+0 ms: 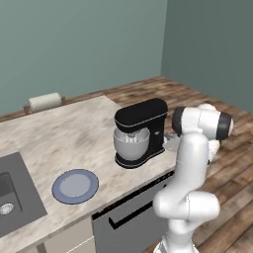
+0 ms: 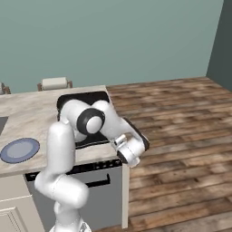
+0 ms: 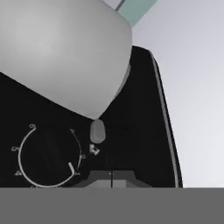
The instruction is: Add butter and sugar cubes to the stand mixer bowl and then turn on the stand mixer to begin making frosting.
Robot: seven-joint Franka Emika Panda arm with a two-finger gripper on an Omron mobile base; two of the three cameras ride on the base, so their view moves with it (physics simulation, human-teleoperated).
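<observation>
The black stand mixer (image 1: 143,123) stands near the counter's right end, with the silvery stand mixer bowl (image 1: 131,143) under its head and the whisk inside. My gripper (image 3: 111,178) is shut, with nothing between its tips. It points at the mixer's side (image 3: 131,131) from close up. A white-marked speed dial (image 3: 48,157) is just left of the tips, and a small grey knob (image 3: 97,131) is above them. The bowl (image 3: 57,52) bulges at the upper left. The arm half hides the mixer (image 2: 84,97). The butter and sugar cubes are out of view.
A round blue-grey plate (image 1: 75,186) lies near the counter's front edge, left of the mixer. A dark sink (image 1: 12,195) is at the far left and a padded chair back behind the counter. Wooden floor (image 2: 181,149) lies right of the counter end.
</observation>
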